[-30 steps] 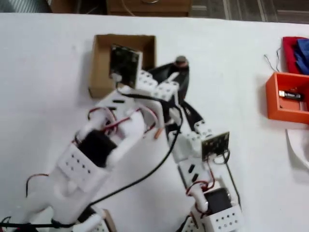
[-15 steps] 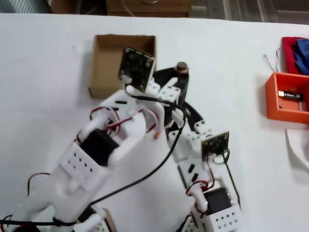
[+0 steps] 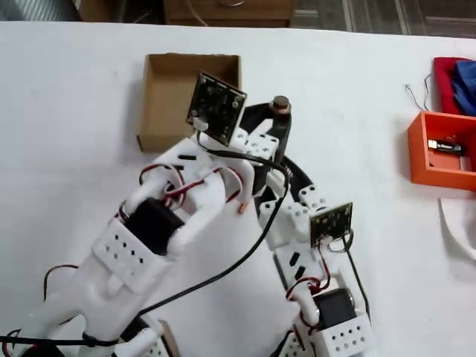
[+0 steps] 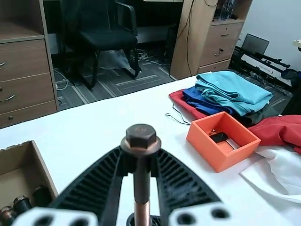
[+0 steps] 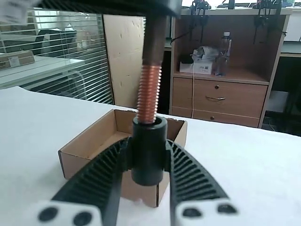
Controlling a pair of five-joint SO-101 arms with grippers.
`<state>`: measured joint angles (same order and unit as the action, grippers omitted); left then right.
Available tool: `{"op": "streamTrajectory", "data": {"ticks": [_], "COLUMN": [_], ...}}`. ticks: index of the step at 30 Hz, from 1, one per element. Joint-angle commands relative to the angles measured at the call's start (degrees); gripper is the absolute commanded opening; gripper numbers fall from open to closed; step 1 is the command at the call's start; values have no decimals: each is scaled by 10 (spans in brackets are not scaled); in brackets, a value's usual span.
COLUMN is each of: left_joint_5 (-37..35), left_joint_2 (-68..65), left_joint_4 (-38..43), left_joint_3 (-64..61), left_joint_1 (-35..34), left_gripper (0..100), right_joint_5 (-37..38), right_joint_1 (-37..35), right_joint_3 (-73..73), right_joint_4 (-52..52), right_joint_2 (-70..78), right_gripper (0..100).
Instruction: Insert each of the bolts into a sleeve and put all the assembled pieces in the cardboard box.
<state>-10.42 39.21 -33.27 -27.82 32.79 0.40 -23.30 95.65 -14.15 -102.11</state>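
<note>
My left gripper [image 4: 141,157] is shut on a bolt [image 4: 141,137], held upright by the shank just under its hex head [image 3: 280,103]. My right gripper [image 5: 149,162] is shut on a black sleeve [image 5: 149,143] directly beneath it. The bolt's copper thread [image 5: 149,94] enters the sleeve's top opening. Both grippers meet just right of the cardboard box [image 3: 152,104]. Several assembled pieces [image 4: 21,203] stand in a corner of the box [image 4: 19,160].
An orange tray [image 3: 439,167] holding a small dark item stands at the table's right edge, with red and blue cloth [image 4: 225,89] behind it and white material [image 3: 457,230] in front. Bare white table lies left of the box.
The left arm's wrist shifted slightly right, keeping the bolt over the sleeve. The right arm has stayed put.
</note>
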Motion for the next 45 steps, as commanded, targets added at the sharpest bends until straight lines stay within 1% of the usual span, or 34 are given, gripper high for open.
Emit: {"op": "streamTrajectory", "data": {"ticks": [1,6,11,14,17,19,26,31,37,45], "left_joint_5": [4,0,-1,-10,-43,-50,-50,-53,-53,-54], "left_joint_2": [3,3,3,3,4,4,4,8,4,9], "left_joint_4": [4,9,74,87,84,84,77,39,37,41], "left_joint_3": [29,28,-9,-25,-27,-27,-28,-28,-29,-93], "left_joint_1": [-11,-22,-19,-18,-21,-21,-21,-22,-23,-21], "left_gripper": [25,25,25,25,25,25,25,25,25,25], "right_joint_5": [-4,-4,-4,-4,-4,-4,-4,-4,-4,-4], "right_joint_1": [-2,-3,-3,-3,-3,-3,-3,-3,-3,-3], "right_joint_3": [-2,-2,-2,-2,-2,-2,13,13,13,13], "right_joint_4": [12,12,12,12,12,12,13,16,16,16], "right_joint_2": [-10,-10,-10,-9,-9,-9,-9,-9,-9,-9], "right_gripper": [22,22,22,22,22,22,22,22,22,22]}}
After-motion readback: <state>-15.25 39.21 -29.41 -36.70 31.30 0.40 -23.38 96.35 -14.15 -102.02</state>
